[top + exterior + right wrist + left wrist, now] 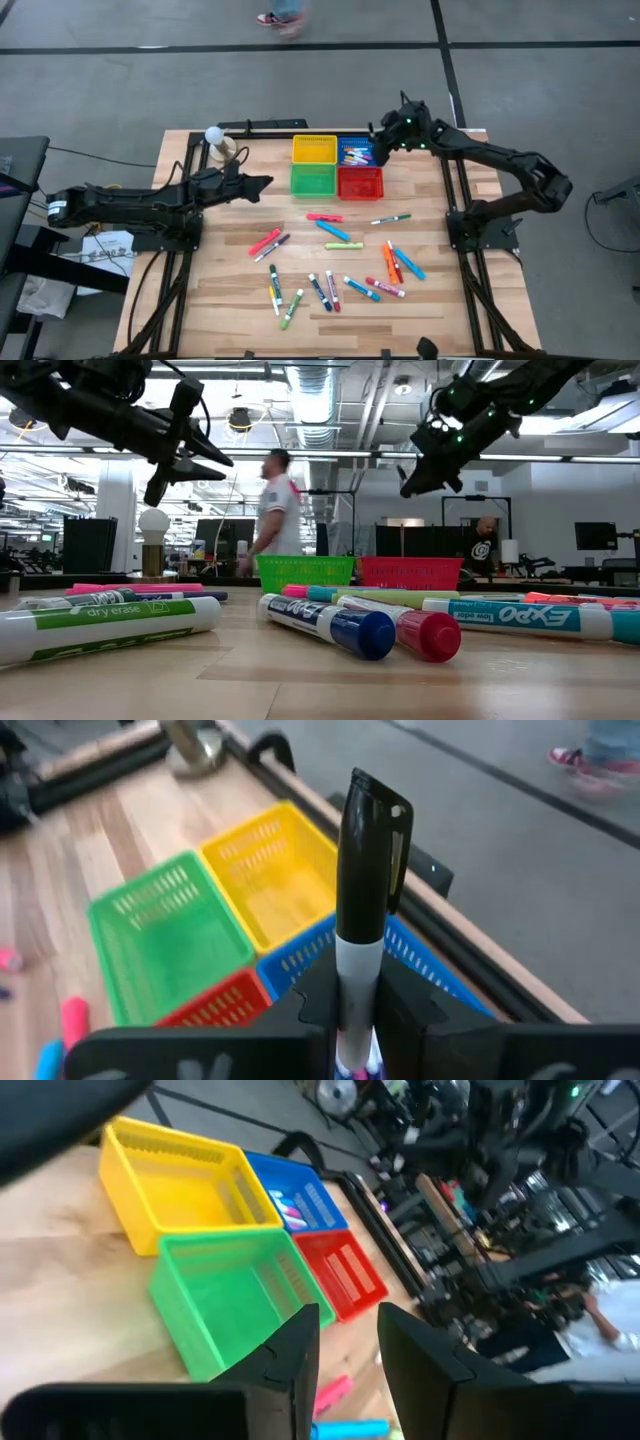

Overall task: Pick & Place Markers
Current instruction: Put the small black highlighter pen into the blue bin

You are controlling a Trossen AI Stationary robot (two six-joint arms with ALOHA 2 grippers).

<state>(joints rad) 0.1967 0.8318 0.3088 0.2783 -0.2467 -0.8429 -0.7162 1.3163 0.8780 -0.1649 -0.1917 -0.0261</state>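
Grey floor crossed by dark seam lines surrounds a pale wood-plank tabletop (230, 300), and at the far edge of the high view a person's shoes (280, 20) show blurred on that floor. Across the table at low height lies an open workshop with ceiling ducts, monitors and a person in a white shirt (275, 510) standing behind the baskets. Four small mesh baskets sit together near the back of the tabletop: yellow basket (314, 149), blue basket (355, 152), green basket (313, 181) and red basket (360, 183). A small lamp with a round white bulb (216, 138) stands at the back left corner. The markers (335, 262) lie scattered over the middle and front of the tabletop, well apart from the baskets, and a few more rest inside the blue basket. The right gripper (381, 136) hangs over the blue basket's far edge, its fingers clenched on a black-capped marker (364, 890) held upright. The left gripper (262, 184) hovers just left of the green basket, its fingers (295, 1350) slightly parted with nothing between them.
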